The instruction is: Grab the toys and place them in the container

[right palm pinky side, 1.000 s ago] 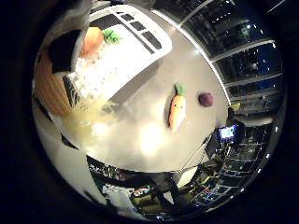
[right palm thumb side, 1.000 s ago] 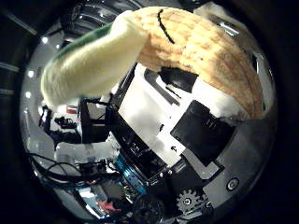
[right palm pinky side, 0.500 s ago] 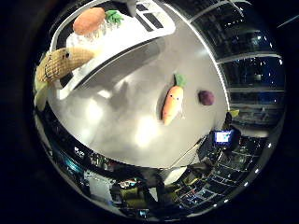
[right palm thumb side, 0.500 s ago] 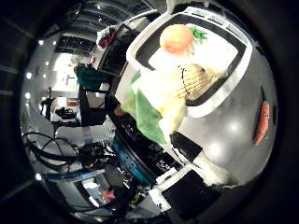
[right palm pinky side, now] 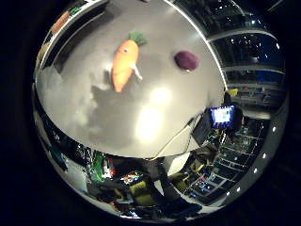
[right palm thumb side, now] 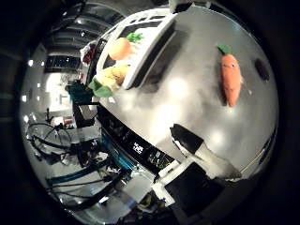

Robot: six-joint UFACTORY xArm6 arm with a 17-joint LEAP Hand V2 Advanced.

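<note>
Two toys (right palm thumb side: 116, 63) in container (right palm thumb side: 149, 55), carrot (right palm thumb side: 230, 79), perhaps plum (right palm pinky side: 186, 60) on table (right palm pinky side: 155, 117)

Finding no readable text, label, number or sign anywhere; seeing only a glowing blue screen (right palm pinky side: 222, 116) beyond the counter (right palm pinky side: 155, 89) edge, its content too small to make out, and pale specks on a dark panel (right palm thumb side: 140, 149) below the counter rim, too blurred to read
</note>
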